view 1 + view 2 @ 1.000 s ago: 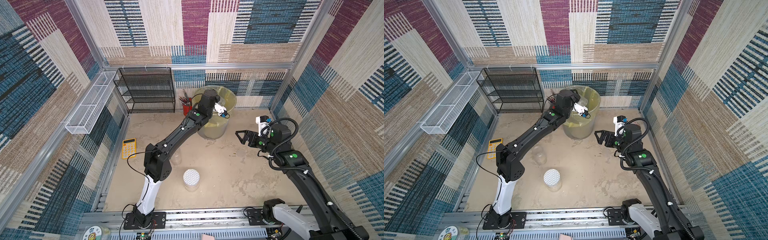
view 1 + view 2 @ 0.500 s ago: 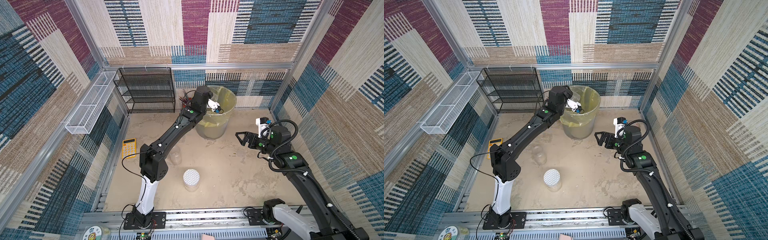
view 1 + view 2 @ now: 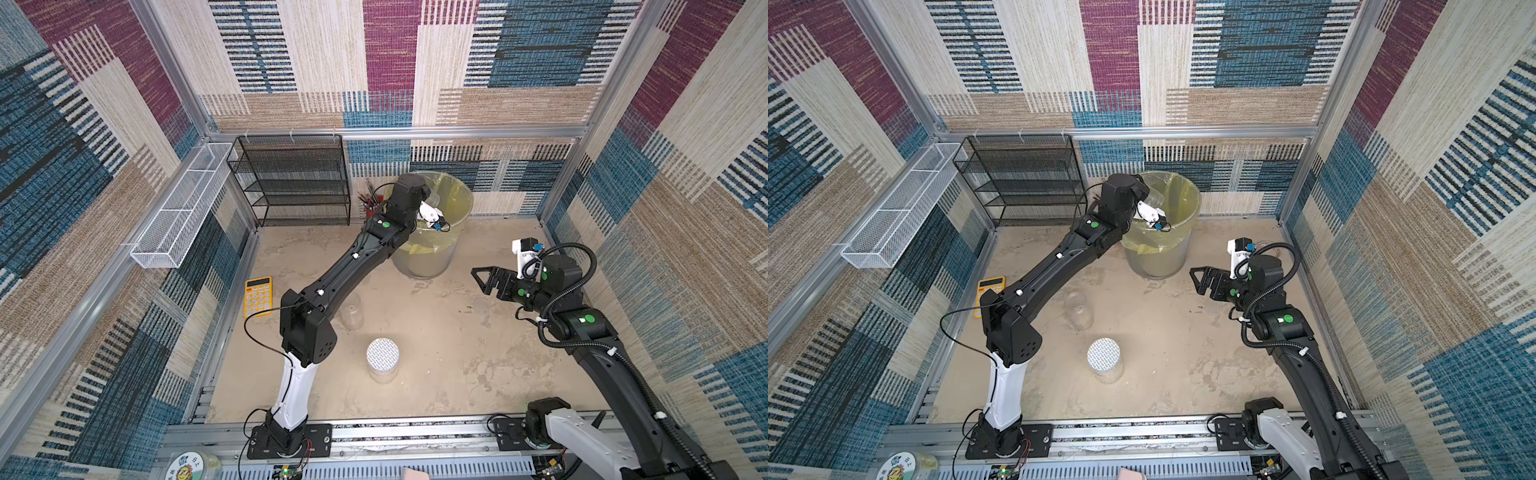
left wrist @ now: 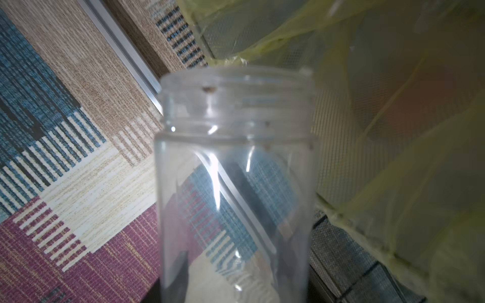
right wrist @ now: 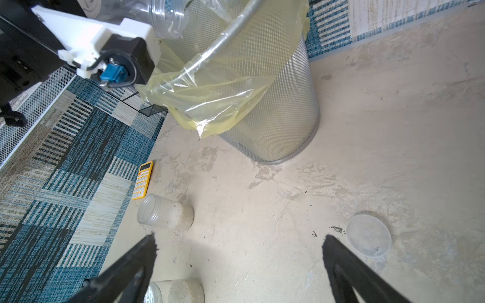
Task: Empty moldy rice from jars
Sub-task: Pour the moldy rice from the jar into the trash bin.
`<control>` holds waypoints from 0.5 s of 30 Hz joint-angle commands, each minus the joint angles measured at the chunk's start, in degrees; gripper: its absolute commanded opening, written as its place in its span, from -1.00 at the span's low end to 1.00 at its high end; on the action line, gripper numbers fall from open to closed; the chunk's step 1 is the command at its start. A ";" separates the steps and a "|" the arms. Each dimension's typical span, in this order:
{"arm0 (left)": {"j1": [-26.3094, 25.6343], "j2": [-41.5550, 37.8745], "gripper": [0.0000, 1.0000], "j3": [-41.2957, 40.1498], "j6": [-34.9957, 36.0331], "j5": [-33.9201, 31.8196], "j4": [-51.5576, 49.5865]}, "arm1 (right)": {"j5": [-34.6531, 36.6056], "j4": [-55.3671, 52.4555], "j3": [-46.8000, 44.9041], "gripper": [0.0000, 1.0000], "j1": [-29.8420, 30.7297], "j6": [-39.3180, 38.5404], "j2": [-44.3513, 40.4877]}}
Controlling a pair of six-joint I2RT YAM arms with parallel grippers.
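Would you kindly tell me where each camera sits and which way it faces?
Both top views: overhead, looking down at the table; left arm, right arm show.
Left wrist: along the held jar toward the bin; no gripper clearly seen.
Right wrist: across the table toward the bin; open right gripper shows.
Shared: all show the bin; wrist views, the held jar.

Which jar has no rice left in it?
The lifted jar at the yellow-bagged bin: it is see-through, with only specks inside. The jar by the calculator and the white-lidded jar both hold pale rice.
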 commanded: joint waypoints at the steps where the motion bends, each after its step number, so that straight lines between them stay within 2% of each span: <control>1: 0.55 -0.70 -1.00 1.12 -3.30 -1.01 -1.47 | -0.72 0.51 0.65 0.99 0.06 0.52 0.15; 3: 0.30 -1.17 -1.00 -1.64 -2.30 -0.83 0.28 | 0.41 1.23 -0.21 0.99 0.05 0.66 -0.77; 5: 0.37 -0.43 -1.00 1.18 -5.26 -1.00 -2.97 | 0.51 0.74 0.08 0.99 -0.01 0.65 -0.98; 9: 0.20 -0.49 -1.00 -2.83 -1.10 -0.65 0.93 | 0.40 0.89 -0.05 0.99 0.06 0.73 -0.94; 12: 0.72 0.78 -1.00 3.45 -8.63 -2.21 -5.96 | 0.49 0.32 0.10 0.99 0.00 0.65 -0.92; 14: 0.51 -1.14 -1.00 -4.03 -1.51 -0.35 0.09 | 0.35 1.50 -1.10 0.99 0.06 1.07 -1.59; 15: 0.42 -0.56 -1.00 -3.44 -0.84 -0.48 2.16 | -0.02 1.81 -1.36 0.99 0.06 1.17 -1.53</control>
